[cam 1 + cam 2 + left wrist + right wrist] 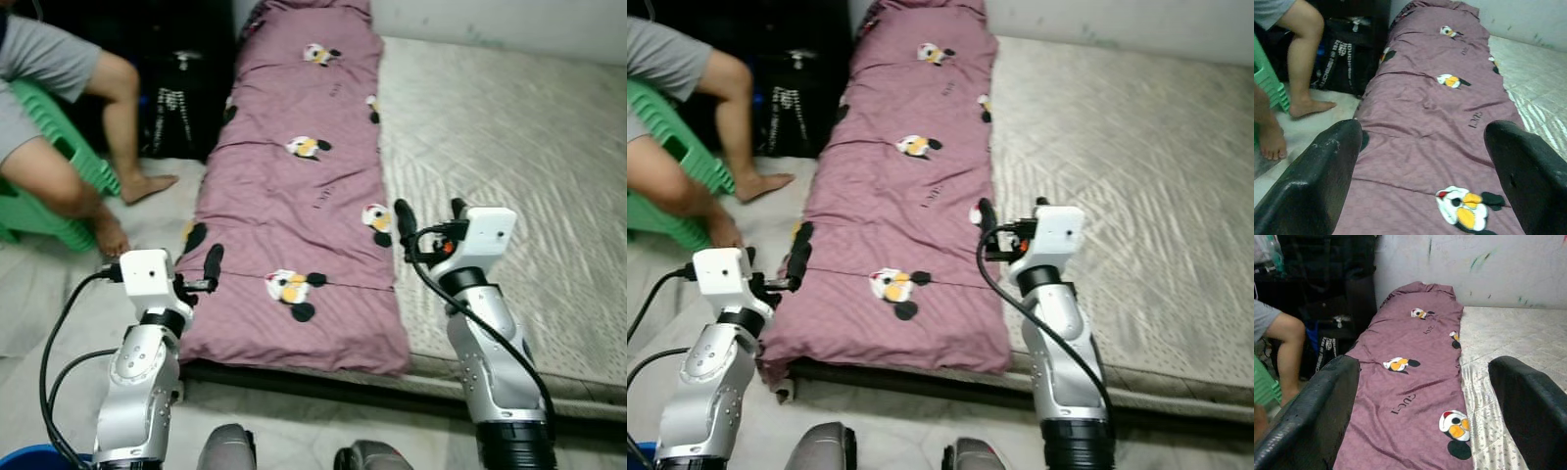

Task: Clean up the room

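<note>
In the head views the quilt (294,186) lies folded along the bed's (509,147) left edge, its long axis running from the near edge to the far wall. In the wrist views the left gripper (1422,161) and right gripper (1422,401) hold their jaws wide over its near end. To do this well, each should probably pinch one near corner evenly

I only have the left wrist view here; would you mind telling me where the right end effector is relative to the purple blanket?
Observer: The right end effector hovers open at the right edge of the purple blanket, beside the bare mattress.
Operator: Thank you. And the left one?
Observer: The left end effector is open at the blanket's left edge, near its front corner.
Operator: Anything near the robot's feet?
Observer: A blue bin shows at its lower left.
</note>
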`<state>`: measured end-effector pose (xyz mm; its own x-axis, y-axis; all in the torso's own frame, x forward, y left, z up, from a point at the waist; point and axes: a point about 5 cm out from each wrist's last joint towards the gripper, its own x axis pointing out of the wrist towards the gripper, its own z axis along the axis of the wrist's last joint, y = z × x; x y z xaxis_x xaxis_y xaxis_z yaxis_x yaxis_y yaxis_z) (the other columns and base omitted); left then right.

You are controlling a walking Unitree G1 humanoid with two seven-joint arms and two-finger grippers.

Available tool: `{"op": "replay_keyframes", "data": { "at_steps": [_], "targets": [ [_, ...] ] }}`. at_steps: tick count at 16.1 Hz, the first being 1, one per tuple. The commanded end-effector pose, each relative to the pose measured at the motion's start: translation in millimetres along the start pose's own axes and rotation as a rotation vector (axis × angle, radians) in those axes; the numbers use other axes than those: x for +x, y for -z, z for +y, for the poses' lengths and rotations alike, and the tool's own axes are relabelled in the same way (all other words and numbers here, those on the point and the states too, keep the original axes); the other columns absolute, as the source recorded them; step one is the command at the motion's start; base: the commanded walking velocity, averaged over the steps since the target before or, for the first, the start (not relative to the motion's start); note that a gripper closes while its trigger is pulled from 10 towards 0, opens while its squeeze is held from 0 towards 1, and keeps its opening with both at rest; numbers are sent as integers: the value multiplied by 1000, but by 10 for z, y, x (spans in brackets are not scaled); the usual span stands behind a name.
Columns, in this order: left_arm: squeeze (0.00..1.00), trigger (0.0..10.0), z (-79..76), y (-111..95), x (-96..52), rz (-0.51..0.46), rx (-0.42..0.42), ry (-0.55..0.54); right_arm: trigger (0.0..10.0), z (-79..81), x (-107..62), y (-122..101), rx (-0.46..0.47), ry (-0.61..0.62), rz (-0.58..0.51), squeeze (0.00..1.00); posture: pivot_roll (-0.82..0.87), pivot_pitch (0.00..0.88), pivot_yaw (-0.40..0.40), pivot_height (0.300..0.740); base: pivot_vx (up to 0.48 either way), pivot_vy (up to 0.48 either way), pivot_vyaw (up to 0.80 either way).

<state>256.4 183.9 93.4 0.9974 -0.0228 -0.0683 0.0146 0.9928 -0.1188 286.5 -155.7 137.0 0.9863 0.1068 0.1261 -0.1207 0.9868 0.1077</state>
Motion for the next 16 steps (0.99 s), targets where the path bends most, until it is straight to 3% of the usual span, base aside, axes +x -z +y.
{"op": "replay_keyframes", "data": {
  "at_steps": [1, 5, 9, 16],
  "targets": [
    [0, 10000, 47, 29, -13, 15, 9, -14, 10000, 52, 30, -27, 2, -9, -15, 0, 9, 96, -35, 740, 0, 480, 0],
    [0, 10000, 50, 15, 4, 9, 12, -19, 10000, 88, 49, -21, 3, -15, -16, 0, 14, 104, -37, 740, 0, 454, 0],
    [0, 10000, 48, 21, -3, 9, 23, -17, 10000, 122, 47, 12, -12, -24, -4, 0, 13, 106, -36, 740, 0, 62, 0],
    [0, 10000, 59, -151, 39, -54, 56, -50, 10000, 165, 61, 14, -36, -76, -6, 0, 23, 149, -48, 740, 0, 0, 788]
  ]
}}
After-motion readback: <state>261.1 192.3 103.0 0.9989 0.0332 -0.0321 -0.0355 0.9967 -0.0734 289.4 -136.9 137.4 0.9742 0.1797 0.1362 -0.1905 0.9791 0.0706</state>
